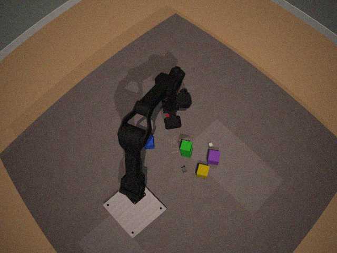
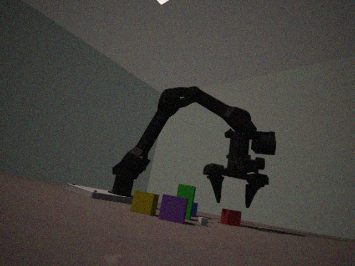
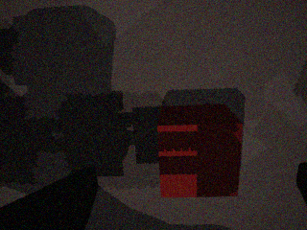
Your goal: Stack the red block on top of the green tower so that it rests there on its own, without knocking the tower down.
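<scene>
Pincer point(image 2: 234, 202): we find it spread wide, the two dark fingers pointing down, nothing held between them.
Fingers point(image 2: 217, 189): we see both tips hanging above the floor, apart from everything below.
Red block point(image 2: 231, 216): we note it sitting on the floor directly beneath the pincer, untouched; its top lies below the fingertips.
Red block, wrist view point(image 3: 200, 151): we read it as near centre, dim, with the arm's shadow lying across its left side.
Red block, top view point(image 1: 167, 115): we catch only a sliver showing past the wrist housing.
Arm point(image 2: 172, 100): we follow it rising from the base plate point(image 1: 134, 215), bending at the elbow and coming down over the red block.
Green tower point(image 1: 186, 147): we place it upright, near the red block but apart from it, on the side away from the elbow.
Green tower, exterior view point(image 2: 186, 199): we see it taller than the cubes about it.
Purple cube point(image 1: 213, 156): we mark it beside the tower, not touching.
Yellow cube point(image 1: 202, 170): we mark it just below the purple one in the top view.
Blue block point(image 1: 149, 143): we see it partly hidden under the arm near its elbow.
Small grey piece point(image 1: 184, 168): we note it lying between tower and yellow cube.
Small white piece point(image 1: 210, 144): we note it just above the purple cube.
</scene>
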You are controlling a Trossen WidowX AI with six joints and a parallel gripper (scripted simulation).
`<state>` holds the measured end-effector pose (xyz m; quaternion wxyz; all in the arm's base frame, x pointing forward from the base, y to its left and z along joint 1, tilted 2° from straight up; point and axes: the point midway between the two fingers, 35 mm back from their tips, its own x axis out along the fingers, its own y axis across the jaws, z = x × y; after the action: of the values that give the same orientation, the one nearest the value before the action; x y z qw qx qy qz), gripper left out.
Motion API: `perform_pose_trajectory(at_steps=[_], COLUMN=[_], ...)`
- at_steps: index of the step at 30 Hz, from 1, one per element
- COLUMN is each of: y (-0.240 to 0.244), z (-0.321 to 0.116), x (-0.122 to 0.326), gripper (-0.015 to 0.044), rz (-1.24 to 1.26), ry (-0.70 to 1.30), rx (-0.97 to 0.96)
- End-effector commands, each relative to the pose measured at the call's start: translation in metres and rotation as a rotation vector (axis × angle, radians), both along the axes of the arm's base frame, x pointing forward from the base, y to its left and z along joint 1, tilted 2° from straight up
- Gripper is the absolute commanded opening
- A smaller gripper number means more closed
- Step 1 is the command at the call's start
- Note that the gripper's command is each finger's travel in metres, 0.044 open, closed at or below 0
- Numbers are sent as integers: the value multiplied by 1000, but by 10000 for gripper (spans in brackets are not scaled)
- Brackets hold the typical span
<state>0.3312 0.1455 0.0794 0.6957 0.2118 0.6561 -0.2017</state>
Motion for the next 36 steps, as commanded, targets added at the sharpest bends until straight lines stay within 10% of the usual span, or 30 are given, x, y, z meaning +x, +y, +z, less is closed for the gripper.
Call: perform_pose_trajectory(at_steps=[1, 36], y=[-1, -2], z=[-9, -45], x=[-1, 1], gripper=[440, 440], rz=[3, 3], ry=[6, 6], rx=[-6, -6])
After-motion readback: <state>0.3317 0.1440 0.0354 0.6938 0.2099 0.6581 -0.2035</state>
